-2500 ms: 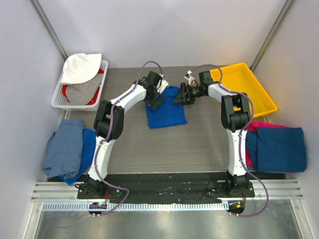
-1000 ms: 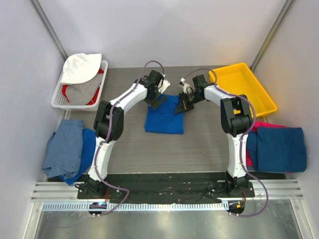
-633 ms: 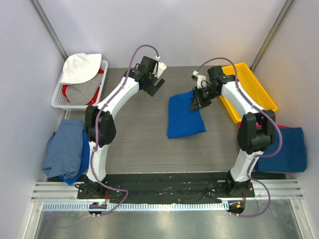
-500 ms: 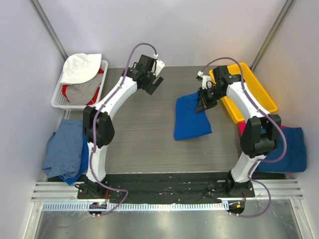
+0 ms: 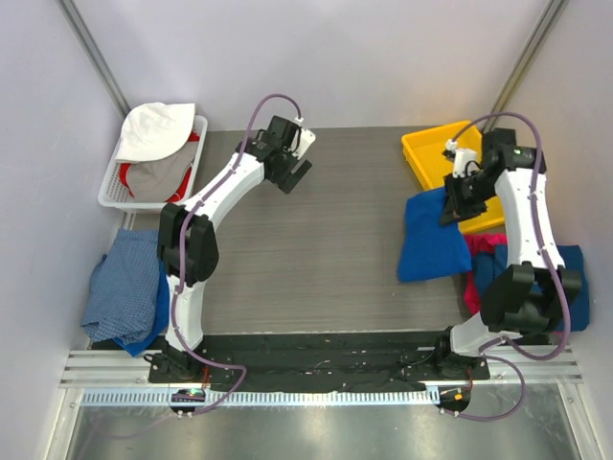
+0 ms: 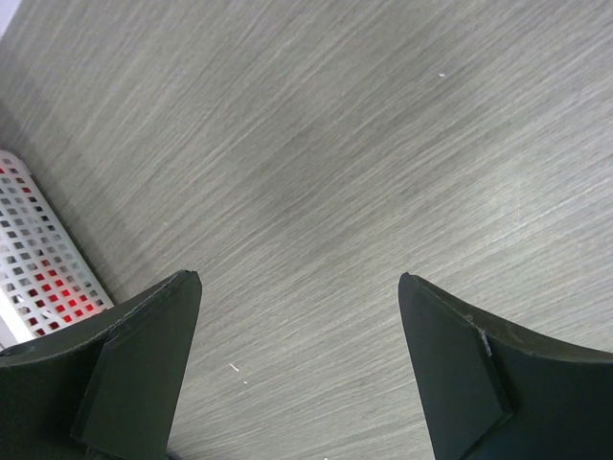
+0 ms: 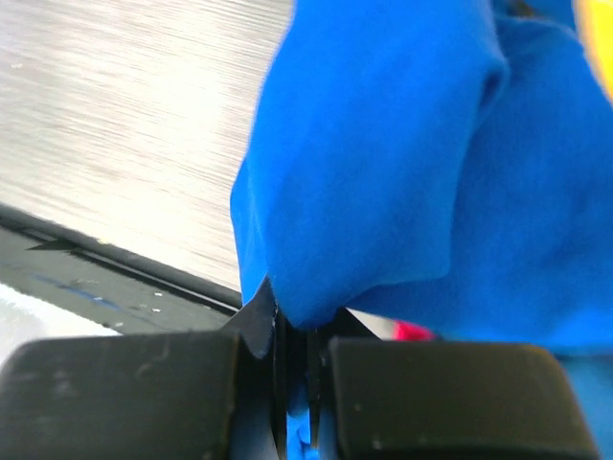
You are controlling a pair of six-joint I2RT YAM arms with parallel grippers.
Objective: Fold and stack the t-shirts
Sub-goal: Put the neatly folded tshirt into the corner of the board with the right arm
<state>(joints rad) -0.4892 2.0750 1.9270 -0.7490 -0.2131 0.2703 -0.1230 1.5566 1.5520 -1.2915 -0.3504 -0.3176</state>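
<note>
White plastic basket [image 5: 108,192] at far left, heaped with white, grey and red cloth [image 5: 153,129]. Just in front of it, beside the table's left edge, a crumpled checked blue shirt [image 5: 123,283] lying over plainer blue cloth.

Over to the left gripper [image 5: 294,172] now: up over the far part of the grey wood-grain table [image 5: 306,259], fingers [image 6: 144,355] spread wide above bare tabletop. A corner of the basket at the left edge of the wrist view.

And on to the right side: royal blue t-shirt [image 5: 429,240], folded, draped at the table's right edge, just in front of the yellow tray [image 5: 426,153]. Gripped at its upper edge by the right gripper [image 5: 458,206], fingers [image 7: 124,393] pressed together on a fold of the blue cloth, plain as day in the wrist view. Cannot tell whether its lower hem touches the table.

Furthest right, beside the table: navy shirt [image 5: 541,278] lying flat on a magenta shirt [image 5: 476,287], pink peeking out at the left. Seen from above, right edge of the royal blue t-shirt just overlapping that stack.
</note>
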